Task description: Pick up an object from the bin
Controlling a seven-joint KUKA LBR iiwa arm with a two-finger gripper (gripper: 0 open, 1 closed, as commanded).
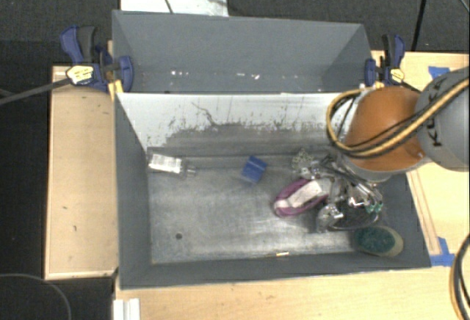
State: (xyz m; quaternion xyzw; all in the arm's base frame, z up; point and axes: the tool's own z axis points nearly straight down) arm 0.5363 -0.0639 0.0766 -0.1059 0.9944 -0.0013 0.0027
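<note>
Fingers [344,207] low at right of the bin [213,219] — beside a purple-and-white object [299,197] — apart or together unclear.

- The gripper [344,207] sits low at the right of the grey bin [213,238], just beside a purple-and-white object [299,197].
- A dark green round pad [377,241] lies near it.
- A small blue block [254,169] and a clear plastic piece [165,163] lie well apart.
</note>
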